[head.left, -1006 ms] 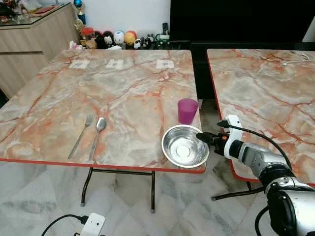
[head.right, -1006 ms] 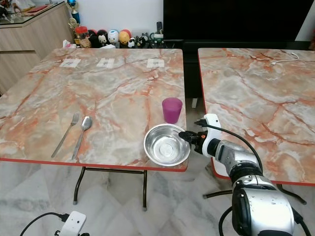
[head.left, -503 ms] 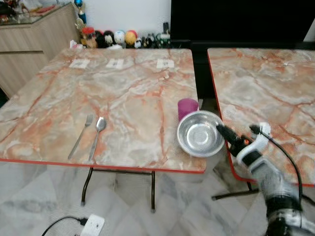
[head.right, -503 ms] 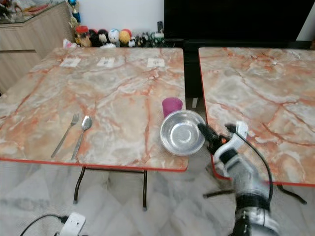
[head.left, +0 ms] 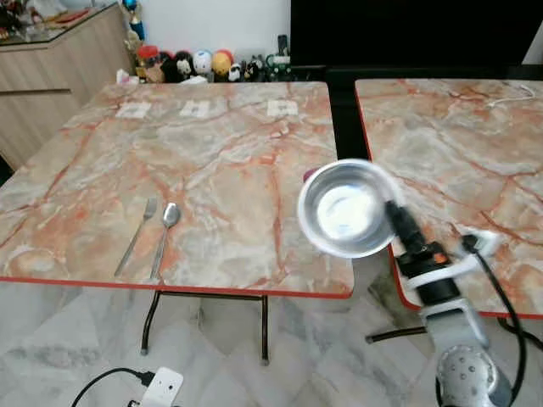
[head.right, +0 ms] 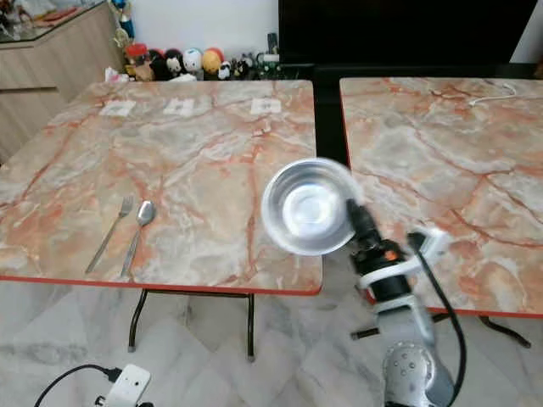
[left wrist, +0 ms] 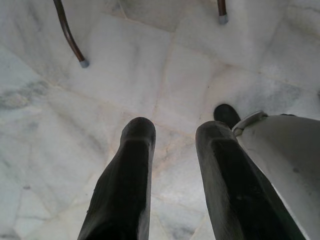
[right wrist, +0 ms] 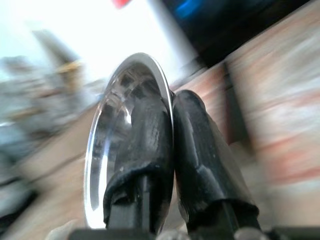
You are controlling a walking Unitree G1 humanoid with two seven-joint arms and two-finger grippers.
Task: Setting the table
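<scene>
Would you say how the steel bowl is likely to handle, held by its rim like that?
The bowl looks thin and rigid, probably light. Its polished rim may slip between the right gripper's fingers. Pinched at one edge, tilted, it could swing.

Silver right arm (head.left: 462, 373), black cable (head.left: 507, 297), black fingers (left wrist: 122, 195).

**A dining corner in a home**

Two marble-pattern folding tables (head.left: 212, 161) are standing on a pale tiled floor (head.left: 68, 356), toy figurines (head.left: 204, 64) are lining the wall, and a wooden cabinet (head.left: 59, 68) is standing beside them
</scene>
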